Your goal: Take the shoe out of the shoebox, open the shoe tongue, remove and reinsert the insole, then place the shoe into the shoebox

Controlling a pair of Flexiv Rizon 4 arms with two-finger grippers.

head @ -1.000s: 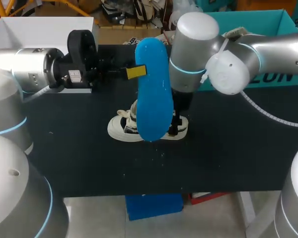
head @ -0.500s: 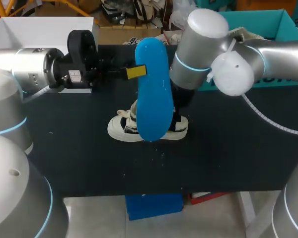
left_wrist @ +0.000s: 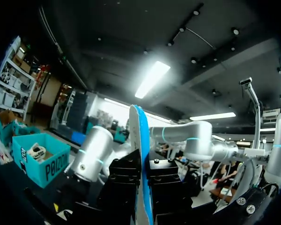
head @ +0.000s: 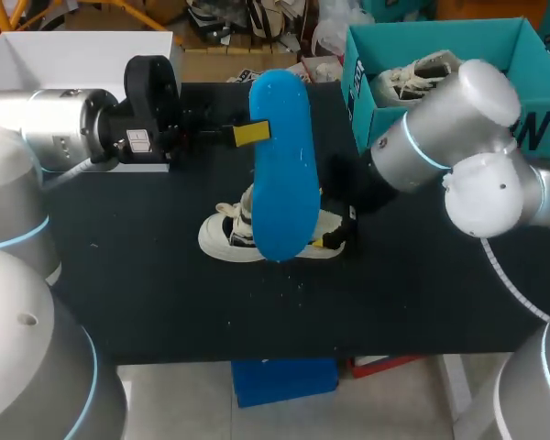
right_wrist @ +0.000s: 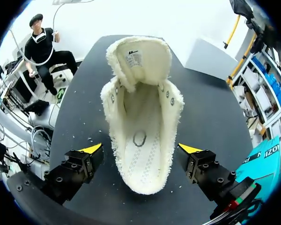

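Blue insole point(head: 282, 174) held aloft over the black bench point(head: 147, 293), clamped between the fingers of the left gripper point(head: 250, 134), whose arm comes in from the left edge. Beneath it, near the bench's middle, the white shoe point(head: 222, 236) lies with its tongue point(right_wrist: 139, 58) folded back (fleece lining bare). The right gripper point(right_wrist: 140, 149) hangs open, fingers standing clear on either side of the heel end. A teal shoebox point(head: 477, 37) sits at the far right corner.

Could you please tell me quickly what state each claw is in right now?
Left claw: shut on the blue insole.
Right claw: open, with a finger on either side of the shoe, not touching it.
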